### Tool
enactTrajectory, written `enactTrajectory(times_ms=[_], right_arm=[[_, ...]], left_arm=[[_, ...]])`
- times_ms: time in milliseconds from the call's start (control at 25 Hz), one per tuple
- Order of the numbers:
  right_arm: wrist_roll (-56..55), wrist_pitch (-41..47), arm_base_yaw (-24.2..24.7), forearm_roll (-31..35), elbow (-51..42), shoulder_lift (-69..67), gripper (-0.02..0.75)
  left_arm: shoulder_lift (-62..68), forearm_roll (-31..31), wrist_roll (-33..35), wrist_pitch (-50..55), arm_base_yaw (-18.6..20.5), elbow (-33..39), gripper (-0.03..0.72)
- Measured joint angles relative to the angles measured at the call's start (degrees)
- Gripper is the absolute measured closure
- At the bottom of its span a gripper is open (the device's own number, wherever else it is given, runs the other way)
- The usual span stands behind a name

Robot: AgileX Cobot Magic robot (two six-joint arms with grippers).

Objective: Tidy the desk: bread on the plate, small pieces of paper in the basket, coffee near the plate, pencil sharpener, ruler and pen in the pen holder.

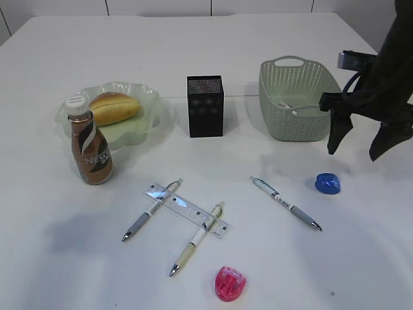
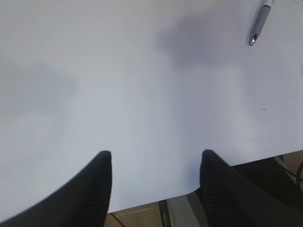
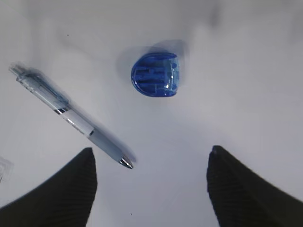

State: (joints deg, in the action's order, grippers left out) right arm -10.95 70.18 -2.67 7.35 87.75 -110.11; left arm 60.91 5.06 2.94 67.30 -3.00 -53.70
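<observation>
pink pencil sharpener (image 1: 230,283) nearest the front edge of the white table (image 1: 193,64), lying alone. just behind it, two pens: left pen (image 1: 151,210) and middle pen (image 1: 197,238), both angled with tips toward the front-left, and a clear ruler (image 1: 187,210) lying across both of them, touching. third pen (image 1: 285,203) to the right, apart from the others, tip toward the front-right. blue pencil sharpener (image 1: 328,183) just right of that pen's far end, not touching; the right wrist view shows the same blue sharpener with the pen to its left.

right gripper (image 1: 353,143) hangs above the table over the blue sharpener, jaws spread wide, holding nothing. left gripper (image 2: 155,182) out of the exterior view; its wrist view shows it spread open over bare table near the table edge, nothing between the fingers, a pen tip at top right.

coffee bottle (image 1: 90,143) upright at left, just in front of the green plate (image 1: 145,123). bread (image 1: 113,107) on the plate. black pen holder (image 1: 205,106) in the middle. green basket (image 1: 295,100) at right, with something white inside it.
</observation>
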Motion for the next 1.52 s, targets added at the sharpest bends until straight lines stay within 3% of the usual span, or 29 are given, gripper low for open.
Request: enactTrajectory(times_ms=[400,1520], right_arm=[[-0.1,-0.2,-4.0,-1.4,7.7,-9.9,0.173],[-0.6,-0.4,-4.0,-6.6,8.3,-15.8,0.173]], left_arm=[[0.0,0.0,0.0,0.7,0.0,0.0,0.276],[-0.2,0.0,0.0,0.7,0.0,0.0,0.276]])
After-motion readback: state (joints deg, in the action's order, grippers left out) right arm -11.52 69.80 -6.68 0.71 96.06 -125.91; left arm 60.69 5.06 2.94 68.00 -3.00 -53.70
